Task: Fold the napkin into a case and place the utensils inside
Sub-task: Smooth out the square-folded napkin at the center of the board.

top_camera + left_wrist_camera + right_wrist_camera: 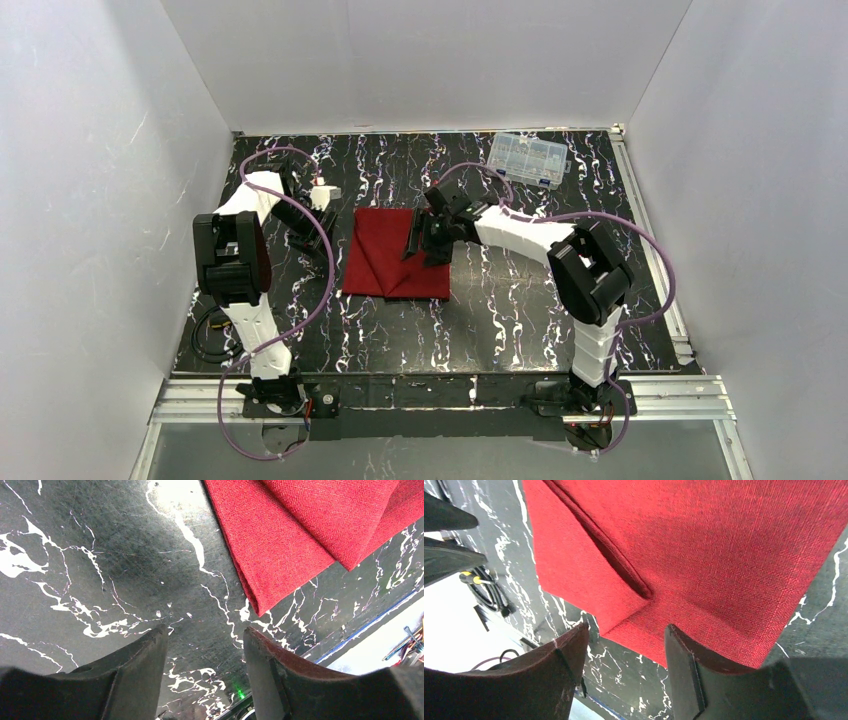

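Folding stage: napkin (395, 252) part-folded, flaps overlapped, lying directly under the right claw (626, 630), jaws spread, empty. Left claw (205, 630) spread over tabletop (100, 555), cloth corner just ahead. Next, likely: pinch a folded edge — fold narrower.

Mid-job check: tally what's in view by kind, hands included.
Red napkin: 1
Clear compartment box: 1
Robot hands: 2 (left hand, right hand, both open)
White utensils: 0 that I can make out
Total: 4
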Motion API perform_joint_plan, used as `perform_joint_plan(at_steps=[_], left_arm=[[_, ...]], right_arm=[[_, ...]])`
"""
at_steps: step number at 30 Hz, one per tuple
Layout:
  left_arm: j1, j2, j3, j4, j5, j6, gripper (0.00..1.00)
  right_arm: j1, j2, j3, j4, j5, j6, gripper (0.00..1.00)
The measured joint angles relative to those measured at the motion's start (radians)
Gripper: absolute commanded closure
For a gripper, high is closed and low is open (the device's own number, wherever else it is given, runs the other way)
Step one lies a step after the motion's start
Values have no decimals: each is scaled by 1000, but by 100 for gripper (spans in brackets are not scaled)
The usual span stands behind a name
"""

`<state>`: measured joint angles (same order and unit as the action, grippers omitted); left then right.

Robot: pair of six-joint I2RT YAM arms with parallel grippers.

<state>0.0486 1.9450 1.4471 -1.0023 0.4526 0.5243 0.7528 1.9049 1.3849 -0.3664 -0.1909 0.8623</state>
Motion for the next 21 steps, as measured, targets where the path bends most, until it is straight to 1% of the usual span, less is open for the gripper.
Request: perform_joint_plan(at_steps=[4,10,16,21], left_arm=[[-2,0,-1,0,0,0,49],[-11,0,-19,0,-1,3,49],[-13,0,-27,1,-2,4,50],[-13,0,-28,1,-3,3,51]], right_arm=[[11,19,-26,24,-26,18,37],[22,37,-26,85,-48,32,37],[23,72,-26,109,-52,39,37],[28,86,-35,106,-51,40,43]])
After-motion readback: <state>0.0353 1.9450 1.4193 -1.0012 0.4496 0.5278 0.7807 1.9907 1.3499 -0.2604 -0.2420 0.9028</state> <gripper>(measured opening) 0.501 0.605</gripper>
